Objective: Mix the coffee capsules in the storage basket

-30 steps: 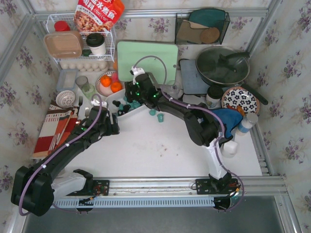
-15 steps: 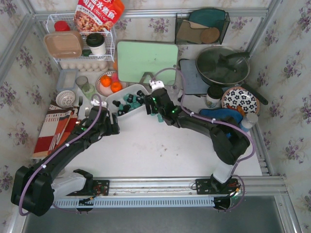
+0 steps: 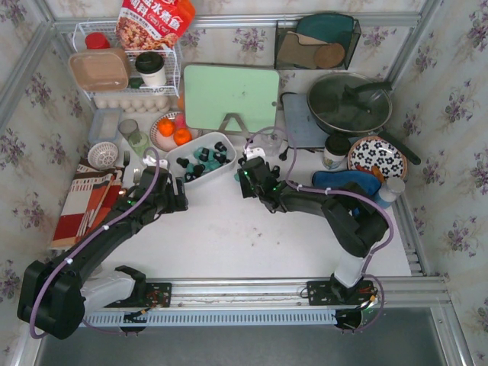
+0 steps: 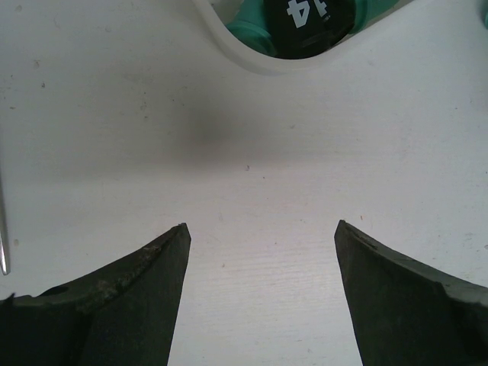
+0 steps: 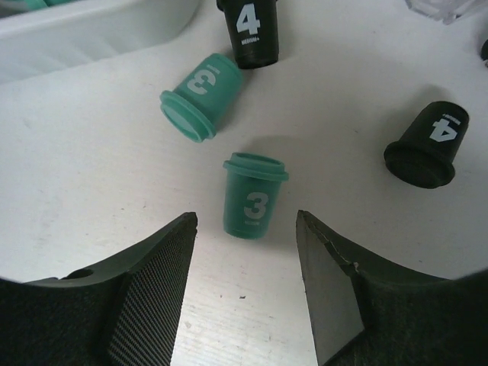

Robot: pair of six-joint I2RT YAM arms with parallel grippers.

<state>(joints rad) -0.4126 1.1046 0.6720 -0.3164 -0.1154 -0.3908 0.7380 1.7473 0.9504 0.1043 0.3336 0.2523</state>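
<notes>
The white storage basket (image 3: pixel 223 166) sits left of centre with teal and black coffee capsules (image 3: pixel 202 158) inside. My right gripper (image 3: pixel 248 180) is open, low over the table just right of the basket. In the right wrist view its jaws (image 5: pixel 245 221) stand apart just short of a teal capsule marked 3 (image 5: pixel 254 198) lying on its side. A second teal capsule (image 5: pixel 200 95) lies on its side, with two black ones (image 5: pixel 252 30) (image 5: pixel 427 145) further out; the basket wall (image 5: pixel 91 30) is top left. My left gripper (image 3: pixel 179 200) is open and empty (image 4: pixel 261 227), short of the basket's near rim (image 4: pixel 252 61).
A bowl of oranges (image 3: pixel 169 130), a green cutting board (image 3: pixel 231 95) and a clear glass (image 3: pixel 271 142) stand behind the basket. A pan (image 3: pixel 349 103), a patterned plate (image 3: pixel 377 156) and a blue cloth (image 3: pixel 347 183) are at right. A striped cloth (image 3: pixel 84 202) lies at left.
My right gripper has drawn back from over the basket, to the right and nearer, down to the loose capsules on the table. The left arm has not moved.
</notes>
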